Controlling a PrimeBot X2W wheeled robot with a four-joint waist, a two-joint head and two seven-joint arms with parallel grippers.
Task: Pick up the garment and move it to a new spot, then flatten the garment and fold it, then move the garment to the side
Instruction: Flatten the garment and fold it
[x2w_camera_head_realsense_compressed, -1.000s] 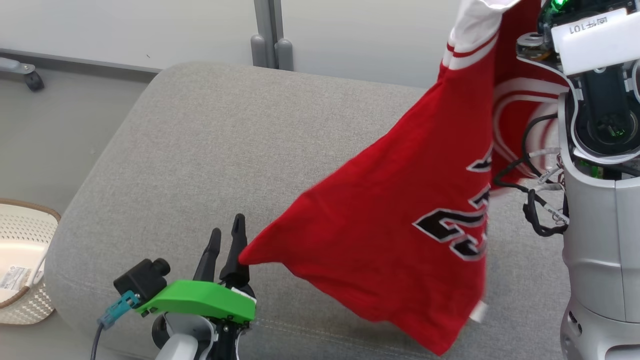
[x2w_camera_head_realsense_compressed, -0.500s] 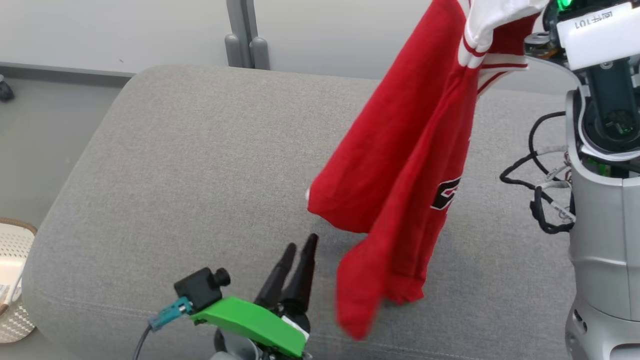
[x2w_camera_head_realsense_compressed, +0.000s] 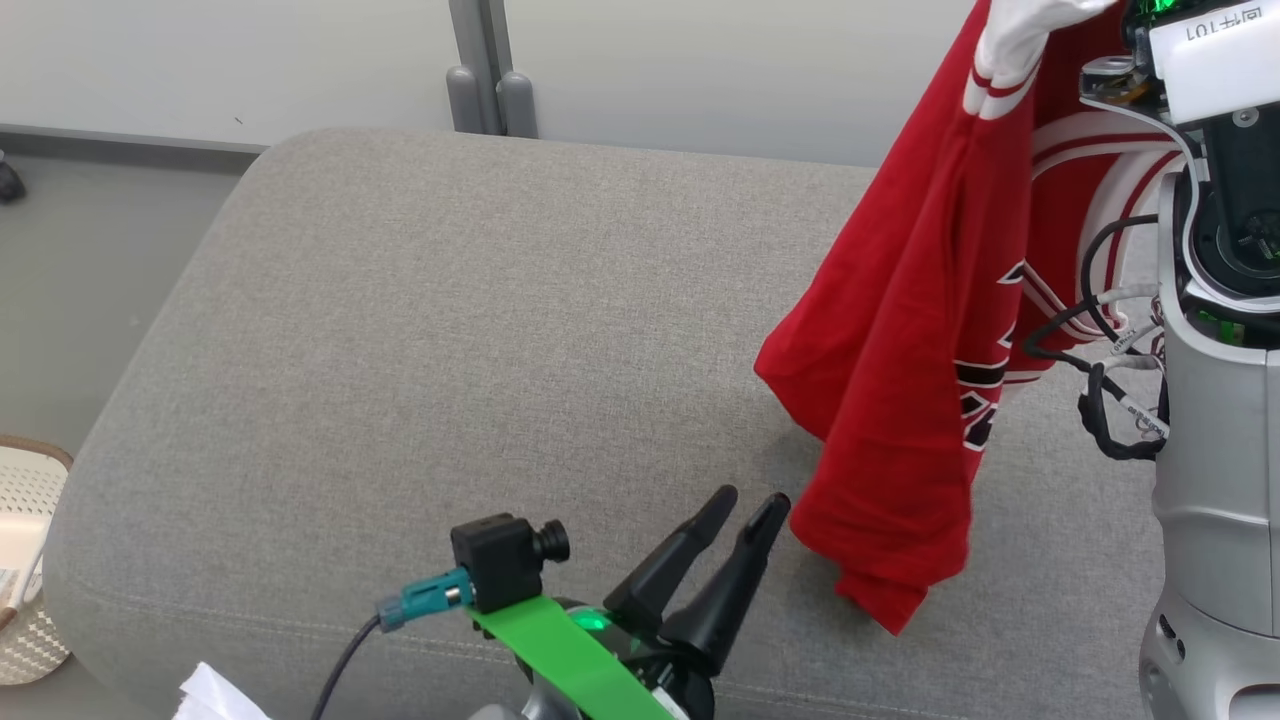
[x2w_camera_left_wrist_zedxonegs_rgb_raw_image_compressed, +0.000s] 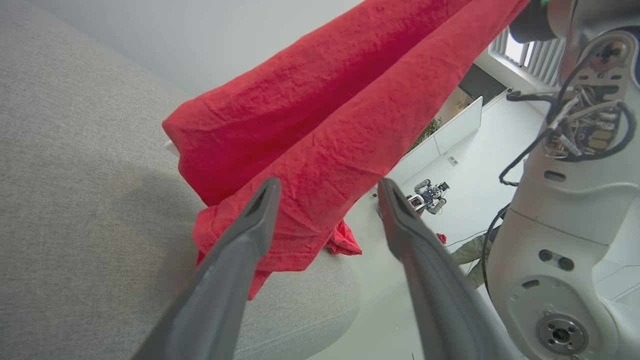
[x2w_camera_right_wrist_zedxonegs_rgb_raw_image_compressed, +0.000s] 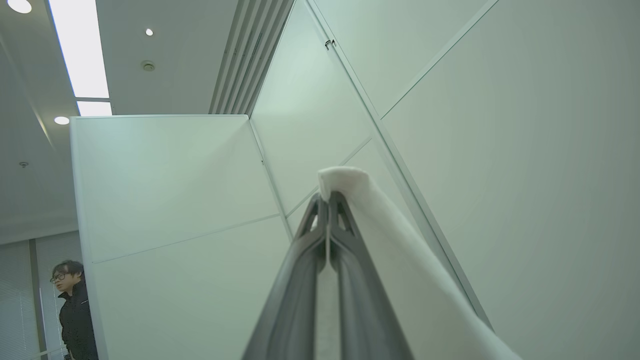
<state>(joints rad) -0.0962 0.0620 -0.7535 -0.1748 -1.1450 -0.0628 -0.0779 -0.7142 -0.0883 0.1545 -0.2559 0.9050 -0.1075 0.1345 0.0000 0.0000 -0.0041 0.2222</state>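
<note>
The red jersey (x2w_camera_head_realsense_compressed: 900, 400), a soft knit with white striped trim and black lettering too creased to read, hangs in loose folds above the right end of the grey woven cushion (x2w_camera_head_realsense_compressed: 450, 350), its top cut off. The right gripper (x2w_camera_right_wrist_zedxonegs_rgb_raw_image_compressed: 327, 200) is clamped on its white edge. The left gripper (x2w_camera_head_realsense_compressed: 750, 497) gapes wide and empty just beside the hem.

Grey couch (x2w_camera_head_realsense_compressed: 450, 330), pale partition walls (x2w_camera_head_realsense_compressed: 700, 70), grey floor (x2w_camera_head_realsense_compressed: 80, 270), ceiling lights (x2w_camera_right_wrist_zedxonegs_rgb_raw_image_compressed: 80, 50)
</note>
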